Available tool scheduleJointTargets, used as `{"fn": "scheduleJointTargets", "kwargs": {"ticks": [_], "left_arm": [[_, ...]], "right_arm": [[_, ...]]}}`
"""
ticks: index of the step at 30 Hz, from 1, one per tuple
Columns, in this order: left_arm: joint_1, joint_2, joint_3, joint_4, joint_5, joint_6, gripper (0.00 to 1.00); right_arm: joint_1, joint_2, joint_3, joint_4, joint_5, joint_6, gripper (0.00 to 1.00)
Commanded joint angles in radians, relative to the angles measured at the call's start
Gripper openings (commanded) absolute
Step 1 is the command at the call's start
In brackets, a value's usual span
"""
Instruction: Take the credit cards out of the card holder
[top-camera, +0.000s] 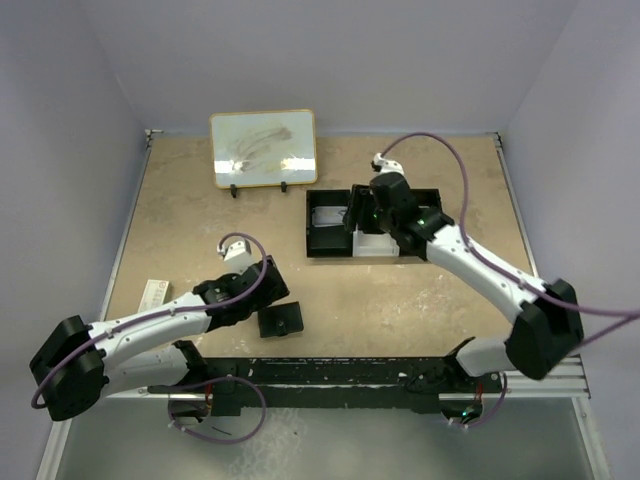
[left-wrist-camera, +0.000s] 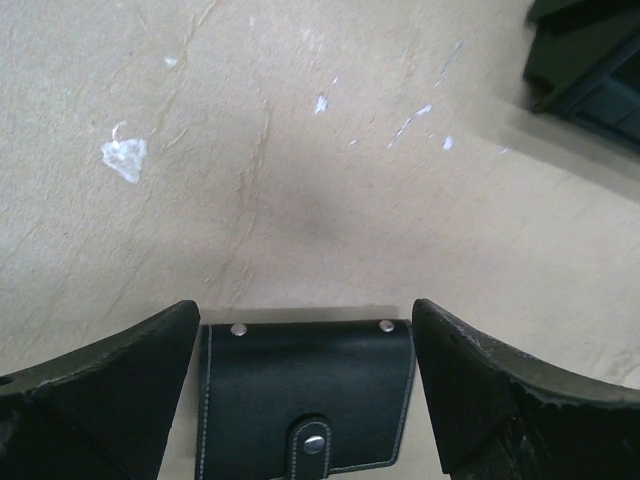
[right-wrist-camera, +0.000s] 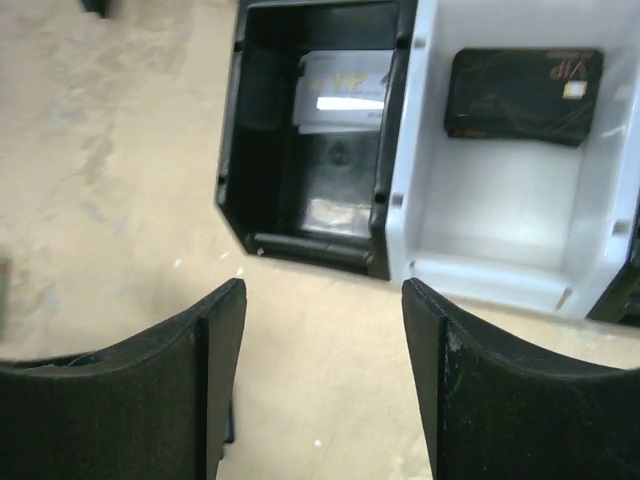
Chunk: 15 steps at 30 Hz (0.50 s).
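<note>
Overhead view: the closed black card holder (top-camera: 281, 320) lies flat on the beige counter (top-camera: 400, 300), lower centre-left of the frame, its snap tab fastened. The left fingers (top-camera: 266, 302) hover over it, spread wide and holding nothing. The right fingers (top-camera: 358, 212), parted and empty, hang by the black-and-white tray (right-wrist-camera: 395, 200), upper centre. A silver card (right-wrist-camera: 343, 88) lies in its black compartment, a black card (right-wrist-camera: 525, 95) in the white one.

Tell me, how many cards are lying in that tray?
2. A pale silver card lies in the black compartment of the tray, and a black card lies in the white compartment beside it. The third compartment is mostly out of sight, so another may be hidden.
</note>
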Motion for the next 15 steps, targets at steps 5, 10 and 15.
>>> {"fn": "scheduleJointTargets", "kwargs": {"ticks": [5, 10, 15], "left_arm": [[-0.003, 0.011, -0.073, 0.035, 0.175, 0.055, 0.82], [-0.003, 0.001, -0.102, 0.008, 0.23, 0.031, 0.79], [-0.016, 0.005, -0.143, 0.105, 0.321, -0.008, 0.74]], "right_arm": [[0.053, -0.281, -0.481, 0.304, -0.365, 0.282, 0.69], [0.162, -0.356, -0.698, 0.51, -0.474, 0.437, 0.69], [0.22, -0.342, -0.829, 0.683, -0.545, 0.526, 0.68]]}}
